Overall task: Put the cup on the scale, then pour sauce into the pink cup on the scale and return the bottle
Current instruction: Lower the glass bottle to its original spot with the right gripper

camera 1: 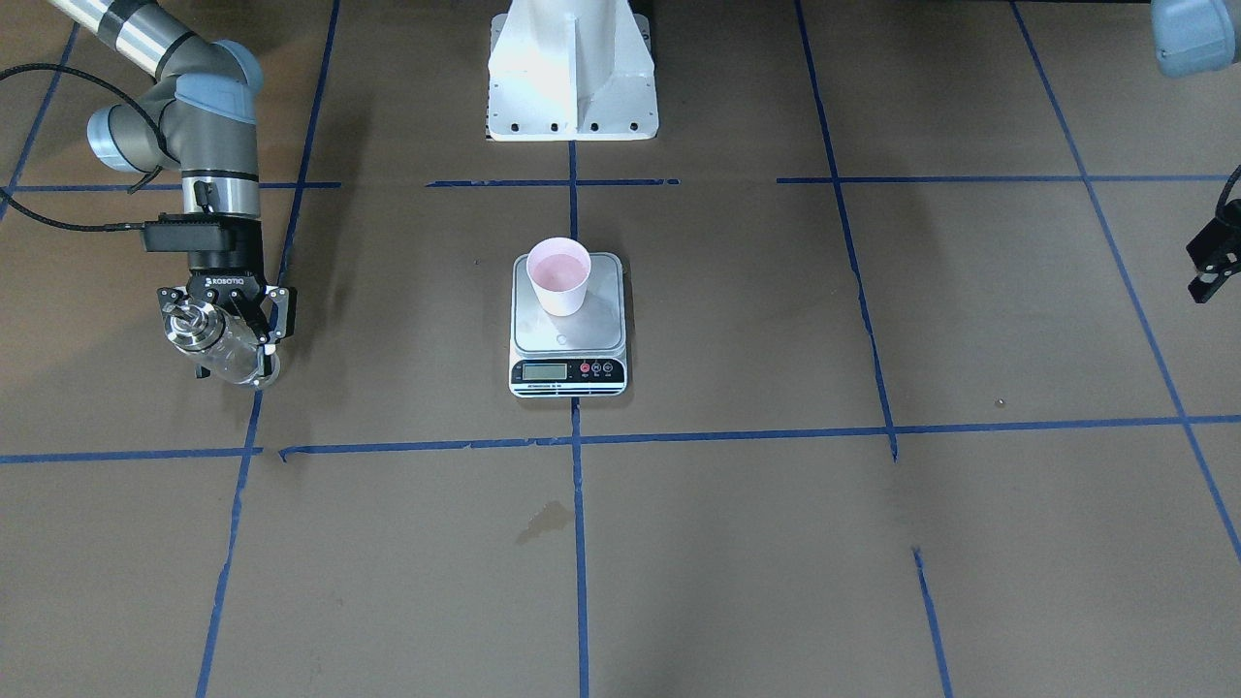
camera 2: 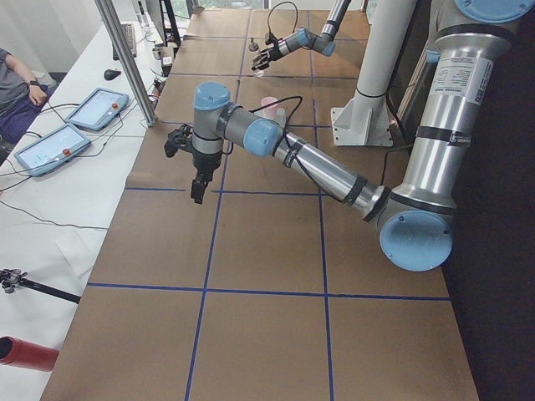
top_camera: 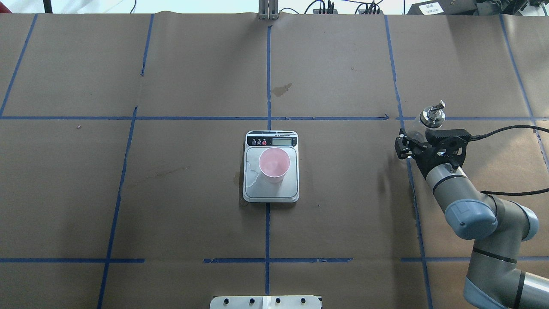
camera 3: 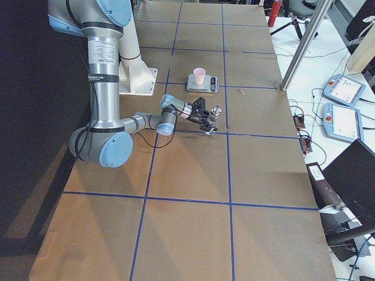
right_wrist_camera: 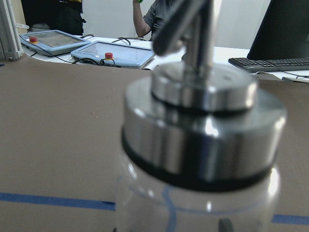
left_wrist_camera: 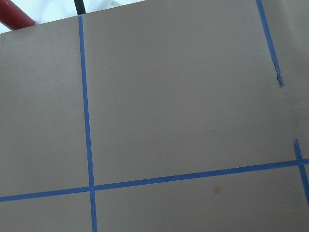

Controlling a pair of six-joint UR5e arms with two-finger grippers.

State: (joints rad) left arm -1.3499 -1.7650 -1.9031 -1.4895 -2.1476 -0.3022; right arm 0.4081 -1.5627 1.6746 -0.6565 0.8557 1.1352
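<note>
**tapegrid_tom:** Brown paper tabletop [camera 1: 737,543], blue tape grid [camera 1: 579,582]. Cup [camera 1: 559,276] sits on the scale [camera 1: 568,372]. Well off to its side, right gripper [camera 1: 230,364] is letting go of the bottle [camera 1: 192,325].

**ur5_fan:** Left gripper [camera 1: 1212,262]? Overhead misses it. Front view clips it, fingers unclear.

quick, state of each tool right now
left tool: open or closed cannot be told, holding nothing
right tool: opening, releasing the glass bottle
</note>
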